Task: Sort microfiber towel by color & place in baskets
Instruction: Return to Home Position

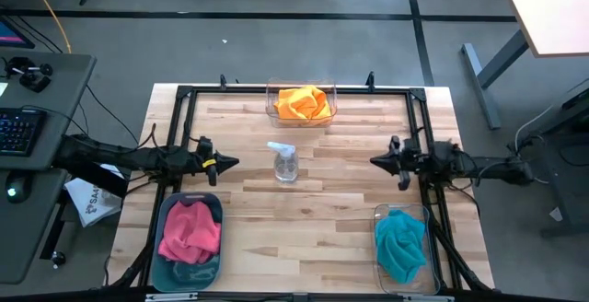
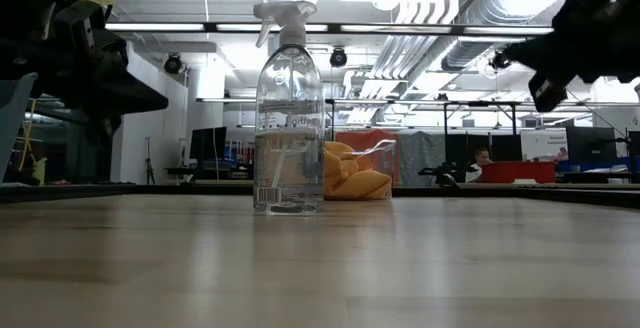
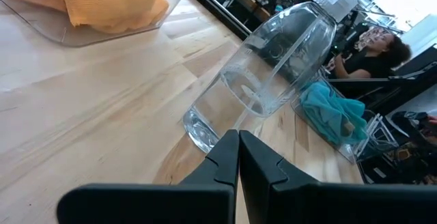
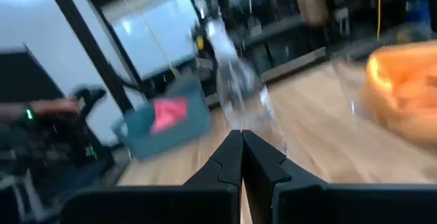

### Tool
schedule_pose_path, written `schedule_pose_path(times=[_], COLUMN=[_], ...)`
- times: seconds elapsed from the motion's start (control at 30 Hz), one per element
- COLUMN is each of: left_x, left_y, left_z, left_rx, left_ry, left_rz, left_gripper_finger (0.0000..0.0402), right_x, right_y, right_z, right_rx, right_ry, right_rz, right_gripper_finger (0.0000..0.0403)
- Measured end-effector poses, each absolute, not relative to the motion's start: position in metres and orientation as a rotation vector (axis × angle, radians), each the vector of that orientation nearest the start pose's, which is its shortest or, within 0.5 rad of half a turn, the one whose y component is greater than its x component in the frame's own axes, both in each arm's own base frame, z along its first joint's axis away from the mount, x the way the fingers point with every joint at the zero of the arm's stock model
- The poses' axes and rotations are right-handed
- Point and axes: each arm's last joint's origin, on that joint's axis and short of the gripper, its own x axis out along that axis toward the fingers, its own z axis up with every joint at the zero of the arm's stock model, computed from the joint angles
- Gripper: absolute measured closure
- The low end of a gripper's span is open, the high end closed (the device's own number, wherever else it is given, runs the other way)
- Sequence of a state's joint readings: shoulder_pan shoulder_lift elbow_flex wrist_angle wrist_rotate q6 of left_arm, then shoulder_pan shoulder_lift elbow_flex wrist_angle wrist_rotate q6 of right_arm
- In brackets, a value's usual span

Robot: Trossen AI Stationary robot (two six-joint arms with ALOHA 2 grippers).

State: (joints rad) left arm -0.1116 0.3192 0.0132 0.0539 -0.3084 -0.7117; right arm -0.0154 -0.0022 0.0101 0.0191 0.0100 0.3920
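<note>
An orange towel [image 1: 303, 102] lies in a clear basket [image 1: 272, 109] at the table's far middle. A pink towel [image 1: 190, 231] fills the teal basket [image 1: 167, 268] at the near left. A teal towel [image 1: 402, 244] sits in a clear basket [image 1: 380, 214] at the near right. My left gripper [image 1: 232, 163] hangs shut at the left edge, pointing toward the middle. My right gripper [image 1: 375, 160] hangs shut at the right edge, facing it. Both hold nothing.
A clear spray bottle [image 1: 285, 161] stands upright in the table's middle, between the two grippers. A black frame [image 1: 184, 95] runs around the tabletop. Bare wood lies between the baskets. A person sits in the room beyond the table.
</note>
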Motion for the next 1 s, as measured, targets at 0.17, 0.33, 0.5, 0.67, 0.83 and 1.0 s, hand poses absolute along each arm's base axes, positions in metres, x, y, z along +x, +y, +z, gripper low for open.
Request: schedule_pose_path(times=[0.17, 0.33, 0.5, 0.67, 0.83, 1.0], left_x=[0.113, 0.111, 0.108, 0.103, 0.095, 0.095], left_y=[-0.004, -0.004, 0.000, 0.006, 0.011, 0.013], left_z=[0.147, 0.151, 0.156, 0.164, 0.175, 0.172], left_rx=[-0.657, -0.669, -0.683, -0.701, -0.717, -0.714], left_ry=[0.156, 0.116, 0.054, -0.046, -0.193, -0.181], left_rz=[0.271, 0.245, 0.246, 0.267, 0.277, 0.302], left_gripper_finger=[0.0401, 0.0401, 0.0401, 0.0401, 0.0401, 0.0401], right_x=[0.097, 0.097, 0.097, 0.097, 0.097, 0.097], right_y=[-0.004, -0.005, -0.005, -0.005, -0.005, -0.005], right_z=[0.175, 0.174, 0.173, 0.170, 0.169, 0.168], right_rx=[0.390, 0.390, 0.391, 0.391, 0.391, 0.391], right_ry=[-0.102, -0.093, -0.083, -0.056, -0.037, -0.033], right_rz=[-0.038, -0.044, -0.046, -0.051, -0.055, -0.055], right_gripper_finger=[0.0402, 0.0402, 0.0402, 0.0402, 0.0402, 0.0402])
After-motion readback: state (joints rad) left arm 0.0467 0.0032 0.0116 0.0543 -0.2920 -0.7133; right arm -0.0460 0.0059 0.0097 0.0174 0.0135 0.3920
